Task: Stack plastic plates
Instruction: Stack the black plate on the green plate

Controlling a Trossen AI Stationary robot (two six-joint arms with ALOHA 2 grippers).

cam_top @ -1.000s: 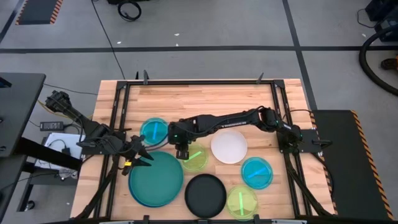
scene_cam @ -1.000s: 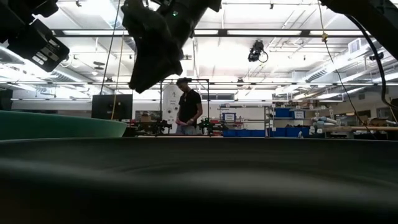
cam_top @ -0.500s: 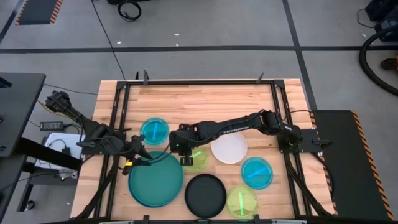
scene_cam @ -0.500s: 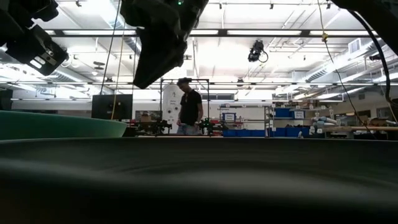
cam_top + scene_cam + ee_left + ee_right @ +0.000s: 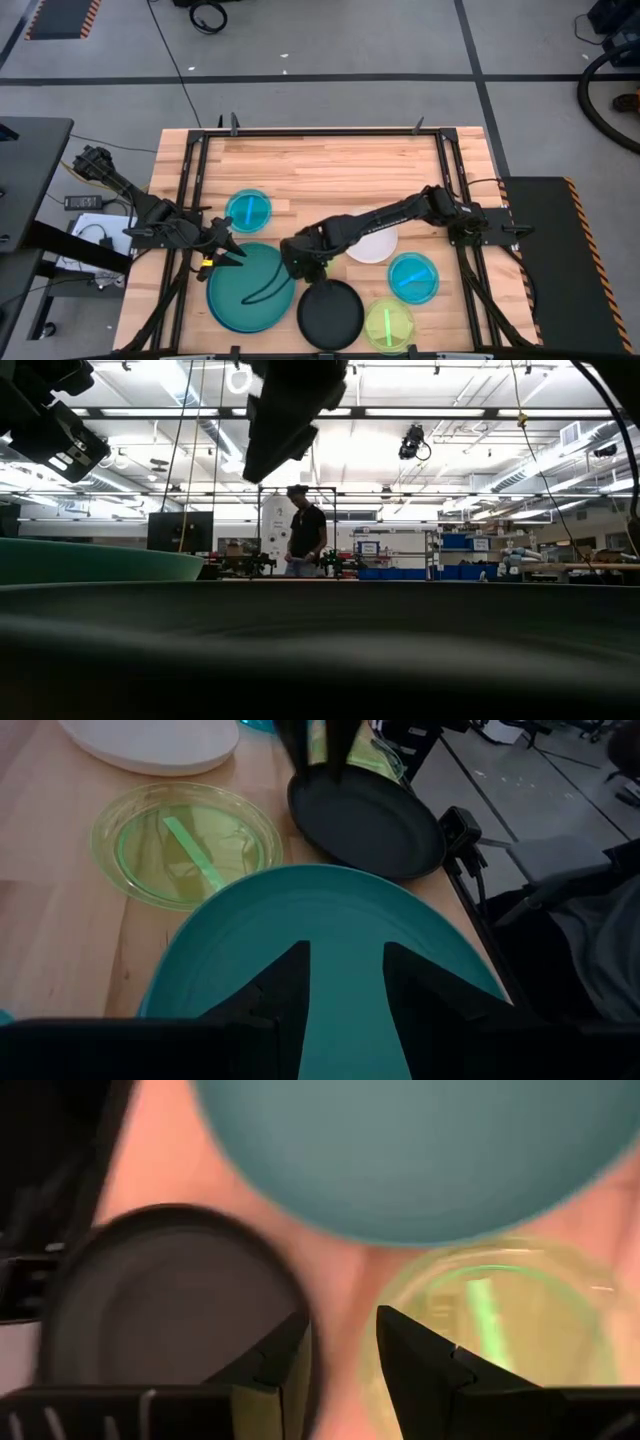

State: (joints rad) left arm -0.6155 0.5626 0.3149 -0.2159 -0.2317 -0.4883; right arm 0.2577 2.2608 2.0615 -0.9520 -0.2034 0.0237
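Right gripper (image 5: 300,262) parted, empty, reaching low between teal plate (image 5: 250,288) edge and black plate (image 5: 330,313), left gripper (image 5: 222,251) parted, empty, at teal plate's left rim.

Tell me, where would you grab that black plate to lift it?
Probably at its raised rim, since the black plate lies flat with nothing else to pinch. Come from above at the edge facing the white plate, where bare wood shows; the teal plate and a lime-green plate crowd its sides. The right tool hovers nearby.
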